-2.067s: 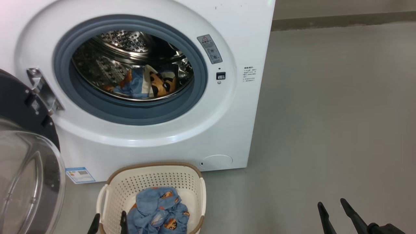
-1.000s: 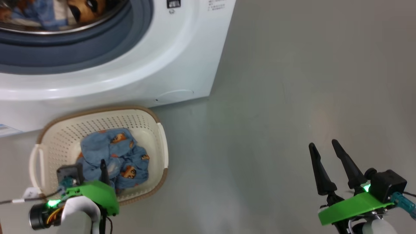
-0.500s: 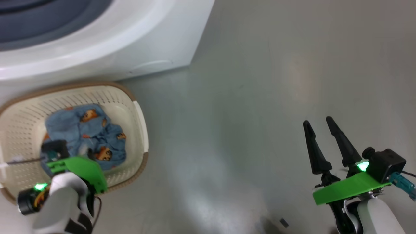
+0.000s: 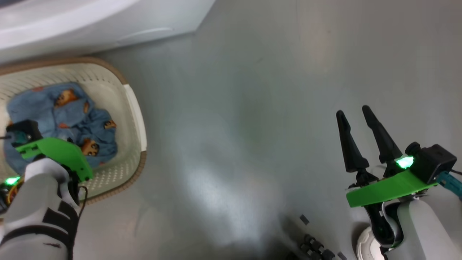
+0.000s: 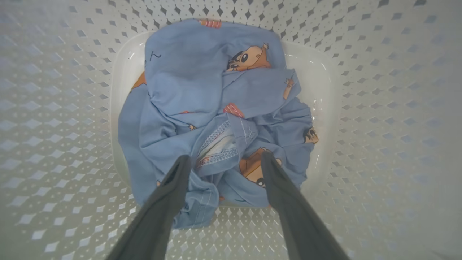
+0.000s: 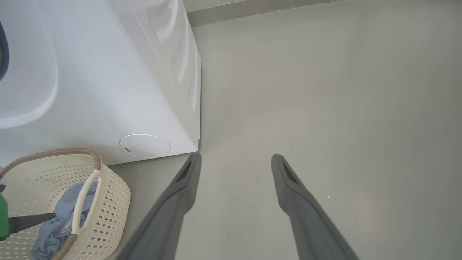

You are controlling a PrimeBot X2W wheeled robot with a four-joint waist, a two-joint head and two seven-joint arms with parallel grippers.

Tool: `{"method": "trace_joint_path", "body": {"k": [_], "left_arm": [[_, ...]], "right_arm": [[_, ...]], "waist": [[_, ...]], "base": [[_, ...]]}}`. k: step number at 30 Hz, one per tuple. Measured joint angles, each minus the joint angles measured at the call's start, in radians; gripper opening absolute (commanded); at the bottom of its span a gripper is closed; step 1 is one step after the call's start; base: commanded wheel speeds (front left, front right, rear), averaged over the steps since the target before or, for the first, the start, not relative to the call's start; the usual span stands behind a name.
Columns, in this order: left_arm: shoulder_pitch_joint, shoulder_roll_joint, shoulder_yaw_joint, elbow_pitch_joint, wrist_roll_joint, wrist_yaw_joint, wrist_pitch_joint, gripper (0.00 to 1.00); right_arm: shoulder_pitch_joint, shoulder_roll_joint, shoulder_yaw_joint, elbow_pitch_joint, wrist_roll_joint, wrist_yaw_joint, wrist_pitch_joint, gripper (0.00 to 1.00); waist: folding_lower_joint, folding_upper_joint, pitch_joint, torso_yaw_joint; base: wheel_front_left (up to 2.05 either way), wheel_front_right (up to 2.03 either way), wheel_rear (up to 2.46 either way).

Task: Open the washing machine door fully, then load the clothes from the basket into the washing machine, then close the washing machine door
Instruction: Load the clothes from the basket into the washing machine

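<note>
The cream perforated basket (image 4: 134, 108) sits on the floor before the white washing machine (image 4: 90, 21). The light blue cartoon-print clothes (image 4: 61, 108) lie bunched in it. My left gripper (image 5: 223, 159) reaches down inside the basket (image 5: 379, 108), open, its fingertips at the clothes (image 5: 187, 79) with a stitched fold between them. My right gripper (image 4: 353, 111) hovers open over bare floor to the right, holding nothing. The right wrist view has the right gripper (image 6: 236, 157), the washing machine (image 6: 108, 72) base and the basket (image 6: 108, 187). The washing machine door is out of view.
Grey floor (image 4: 252, 108) stretches wide to the right of the basket and machine. The machine's round base cover (image 6: 144, 145) faces the basket. Dark parts of my own base (image 4: 314, 247) are at the bottom edge.
The head camera has tilted down, so the drum and door have left the picture. My left gripper has sunk deeper into the basket onto the clothes. The right gripper stays open.
</note>
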Motion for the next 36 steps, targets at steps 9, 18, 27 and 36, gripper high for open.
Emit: {"method": "trace_joint_path", "body": {"k": [9,18,27,36], "left_arm": [[-0.075,0.029,-0.01,0.017,-0.003,-0.001,0.012,1.0],[-0.124,0.058,-0.018,0.028,-0.011,-0.024,0.022,1.0],[-0.179,0.088,-0.022,0.035,-0.028,-0.064,0.075,1.0],[-0.231,0.116,-0.032,0.036,-0.034,-0.063,0.084,1.0]], "right_arm": [[-0.041,-0.007,0.015,-0.007,0.014,0.0,0.0,1.0],[-0.065,-0.013,0.021,-0.01,0.021,0.0,0.0,1.0],[-0.082,-0.008,0.035,-0.008,0.033,0.0,0.0,1.0],[-0.103,-0.007,0.039,-0.011,0.05,0.0,0.0,1.0]], "waist": [[0.0,0.0,0.085,-0.017],[0.0,0.0,0.143,-0.034],[0.0001,0.0,0.193,-0.055],[0.0,0.0,0.251,-0.076]], "base": [[0.0,0.0,0.0],[0.0,0.0,0.0],[0.0,0.0,0.0],[0.0,0.0,0.0]]}}
